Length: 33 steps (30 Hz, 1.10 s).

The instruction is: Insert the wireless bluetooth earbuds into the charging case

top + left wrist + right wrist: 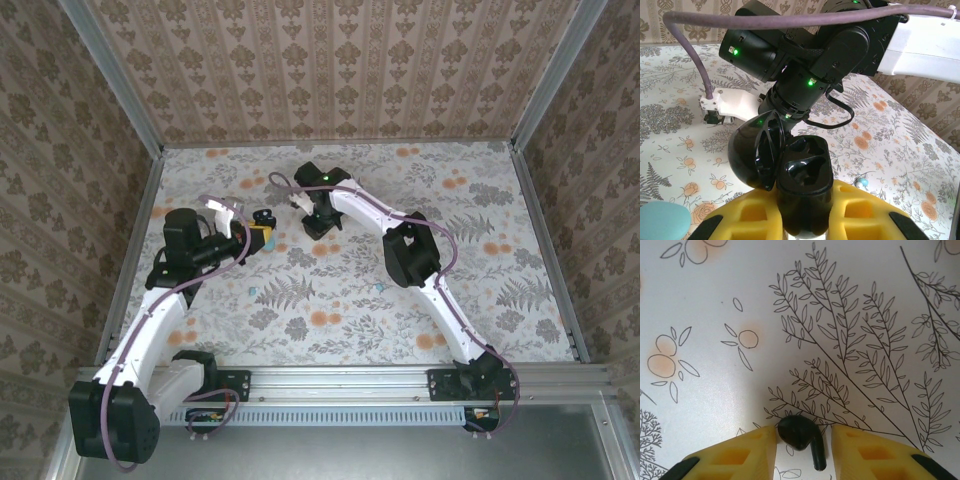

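item: black charging case [805,180], lid open, wells showing, clamped in my left gripper [802,220]. item: black earbud [799,434], stem running back toward the wrist, bracketed by my right gripper [804,450]; i cannot tell whether the pads bite it. bearing: case sits well above the right gripper, off to its left; i judge the right arm carries across.
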Each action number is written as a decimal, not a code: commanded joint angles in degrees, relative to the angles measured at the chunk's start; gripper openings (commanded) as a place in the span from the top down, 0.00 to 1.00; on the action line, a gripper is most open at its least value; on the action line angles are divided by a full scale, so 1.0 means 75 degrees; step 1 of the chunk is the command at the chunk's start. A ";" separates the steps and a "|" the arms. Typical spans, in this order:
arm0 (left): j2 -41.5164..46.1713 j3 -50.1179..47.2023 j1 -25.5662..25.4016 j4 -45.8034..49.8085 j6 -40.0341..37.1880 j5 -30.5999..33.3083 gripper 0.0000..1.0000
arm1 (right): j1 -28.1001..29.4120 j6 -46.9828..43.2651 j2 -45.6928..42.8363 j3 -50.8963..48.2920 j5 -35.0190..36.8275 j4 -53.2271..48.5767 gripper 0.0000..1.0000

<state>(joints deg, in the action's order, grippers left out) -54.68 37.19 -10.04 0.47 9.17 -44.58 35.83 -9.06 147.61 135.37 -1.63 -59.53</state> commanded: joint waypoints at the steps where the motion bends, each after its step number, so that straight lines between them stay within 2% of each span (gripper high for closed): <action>1: 0.0102 0.0046 -0.0020 -0.0001 -0.0109 -0.0056 1.00 | 0.0050 0.0252 0.0275 0.0168 -0.0052 0.0138 0.65; 4: 0.0128 0.0020 -0.0014 -0.0002 -0.0089 -0.0070 1.00 | 0.0039 0.0390 0.0285 0.0162 -0.0108 0.0187 0.62; 10: 0.0221 -0.0046 -0.0020 0.0025 -0.0062 -0.0078 1.00 | 0.0027 0.0581 0.0325 0.0162 -0.0185 0.0281 0.63; 24: 0.0270 -0.0227 -0.0062 -0.0115 0.0049 -0.0045 1.00 | 0.0027 0.1661 0.0296 0.0047 -0.0197 0.0499 0.81; 28: 0.0270 -0.0328 -0.0102 -0.0237 0.0101 -0.0082 1.00 | 0.0027 0.2260 -0.0317 -0.0850 -0.0071 0.1112 0.84; 33: 0.0280 -0.0541 -0.0222 -0.0676 0.0253 -0.0151 1.00 | 0.0015 0.3152 -0.1904 -0.2915 0.0384 0.2575 0.86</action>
<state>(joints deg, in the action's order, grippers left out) -53.60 34.17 -10.94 -0.80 9.87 -44.62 35.53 8.47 139.31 119.46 -1.19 -46.30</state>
